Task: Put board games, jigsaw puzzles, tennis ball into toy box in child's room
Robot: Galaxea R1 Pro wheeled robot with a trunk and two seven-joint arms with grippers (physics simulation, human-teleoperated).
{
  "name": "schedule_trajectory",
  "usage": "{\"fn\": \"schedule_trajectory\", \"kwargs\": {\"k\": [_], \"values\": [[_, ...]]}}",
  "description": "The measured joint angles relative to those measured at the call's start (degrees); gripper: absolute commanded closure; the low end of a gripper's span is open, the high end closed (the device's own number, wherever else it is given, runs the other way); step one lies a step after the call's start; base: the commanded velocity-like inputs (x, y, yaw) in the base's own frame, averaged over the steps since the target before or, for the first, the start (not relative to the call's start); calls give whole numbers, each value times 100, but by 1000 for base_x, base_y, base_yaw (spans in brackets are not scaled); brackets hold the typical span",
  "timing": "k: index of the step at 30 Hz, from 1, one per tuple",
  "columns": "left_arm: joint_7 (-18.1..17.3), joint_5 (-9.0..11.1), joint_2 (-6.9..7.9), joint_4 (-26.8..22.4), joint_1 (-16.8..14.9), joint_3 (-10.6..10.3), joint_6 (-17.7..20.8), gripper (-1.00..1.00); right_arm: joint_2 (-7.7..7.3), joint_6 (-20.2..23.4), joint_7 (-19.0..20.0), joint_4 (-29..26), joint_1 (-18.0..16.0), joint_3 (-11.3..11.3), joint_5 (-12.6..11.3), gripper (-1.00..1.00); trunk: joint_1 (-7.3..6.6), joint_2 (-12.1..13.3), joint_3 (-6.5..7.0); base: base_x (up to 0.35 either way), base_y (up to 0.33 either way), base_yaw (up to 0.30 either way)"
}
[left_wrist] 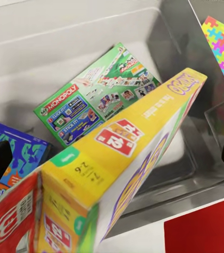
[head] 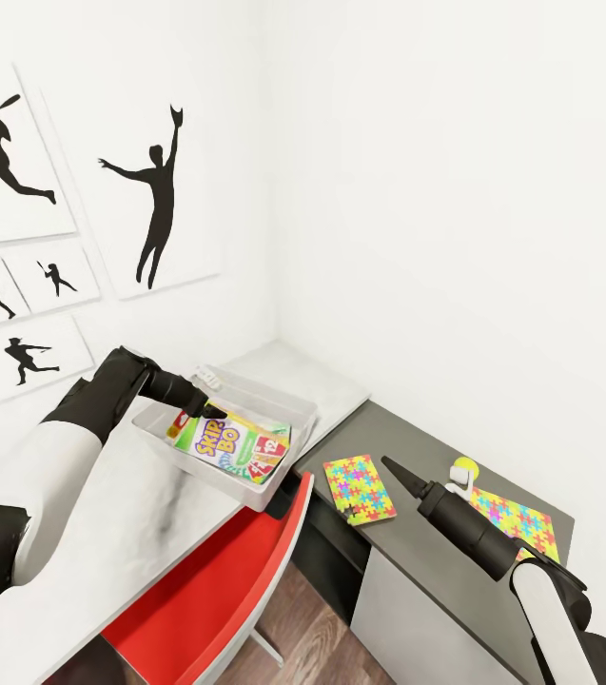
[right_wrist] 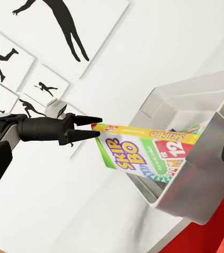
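Observation:
My left gripper [head: 209, 409] is open at the corner of a yellow Skip-Bo board game [head: 236, 445], which hangs tilted with its lower end inside the light grey toy box [head: 295, 411]. In the left wrist view a green Monopoly board game [left_wrist: 98, 97] and a blue board game [left_wrist: 14, 153] lie flat on the toy box floor [left_wrist: 48, 58] under the tilted box [left_wrist: 122, 158]. Two jigsaw puzzles [head: 360, 488] [head: 514, 521] and the tennis ball [head: 464, 468] rest on the dark table [head: 417, 561]. My right gripper [head: 390, 466] hovers open over that table, beside the nearer puzzle.
A red chair [head: 217, 599] is tucked at the corner between the pale marbled desk [head: 122, 533] and the dark table. White walls with black sports silhouettes [head: 155, 205] close in behind the toy box. Wood floor [head: 303, 628] shows below.

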Motion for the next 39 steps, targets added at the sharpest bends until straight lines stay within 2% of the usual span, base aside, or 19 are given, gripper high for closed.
{"fn": "schedule_trajectory", "kwargs": {"k": [8,15,19,24,31,34,37,39], "values": [[45,1,0,0,-1,41,4,-100,0,0,0,0,1,0,0,-100,0,0,0,0,0,0],[590,48,0,-7,-2,63,-6,-100,0,0,5,0,-1,0,0,-100,0,0,0,0,0,0],[715,75,0,-8,-2,108,4,-100,0,0,8,0,-1,-1,0,-100,0,0,0,0,0,0],[749,85,0,-22,-3,364,19,-100,0,0,9,0,1,-4,0,-100,0,0,0,0,0,0],[952,91,0,-60,-3,486,30,-100,0,0,9,0,0,-3,0,-100,0,0,0,0,0,0],[1057,102,1,-79,-2,669,38,-100,0,0,9,0,1,-7,0,-100,0,0,0,0,0,0],[1104,101,7,-99,-7,977,23,-100,0,0,9,0,-1,-8,0,-100,0,0,0,0,0,0],[1121,110,13,-126,-8,1102,22,-100,0,0,9,0,-1,-6,0,-100,0,0,0,0,0,0]]}}
